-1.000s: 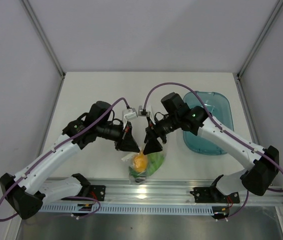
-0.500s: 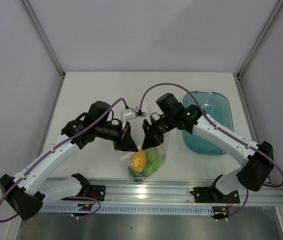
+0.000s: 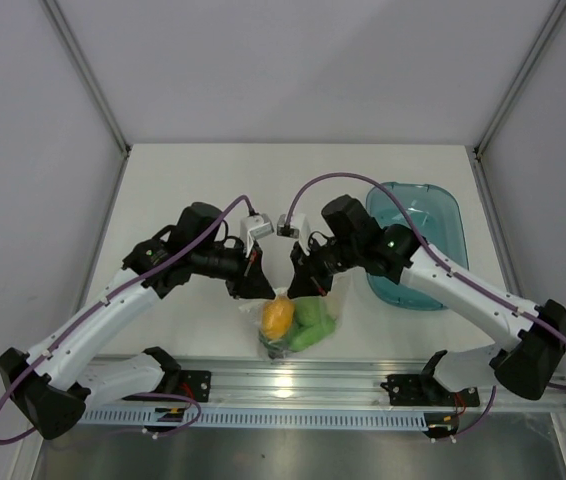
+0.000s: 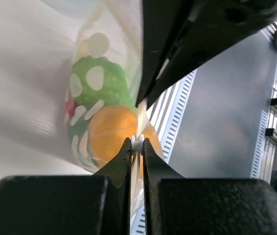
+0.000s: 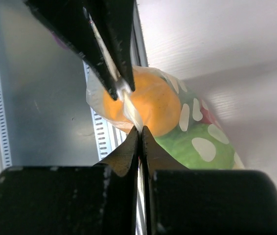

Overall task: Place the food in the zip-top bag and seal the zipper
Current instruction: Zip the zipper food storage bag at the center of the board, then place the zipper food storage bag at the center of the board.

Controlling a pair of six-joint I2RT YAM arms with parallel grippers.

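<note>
Two claws meet at the top edge of the bag (image 3: 300,322), well to the left of the tray (image 3: 450,215) and nearer the rail (image 3: 363,385) than the tray's near rim; the left claw (image 3: 263,288) is pressed together on the zipper (image 5: 131,110), the thin white strip squeezed flat between its tips in the left wrist view; the right claw (image 3: 303,285), on the side toward the tray, is likewise pinched on the same strip, and the wrist views show the two sets of tips just beside each other along that edge, a short run of strip between them. The food sits inside the bag: an orange fruit (image 3: 277,318) on the side away from the tray, green pieces (image 3: 315,316) on the side toward it, and a glimpse of red deeper in. The bag's lower end lies close to the table's (image 3: 193,180) near edge, by the rail; a strip of white tabletop separates the bag from the tray's left wall; broad white tabletop shows left of the tray and beyond both claws up to the far edge.
</note>
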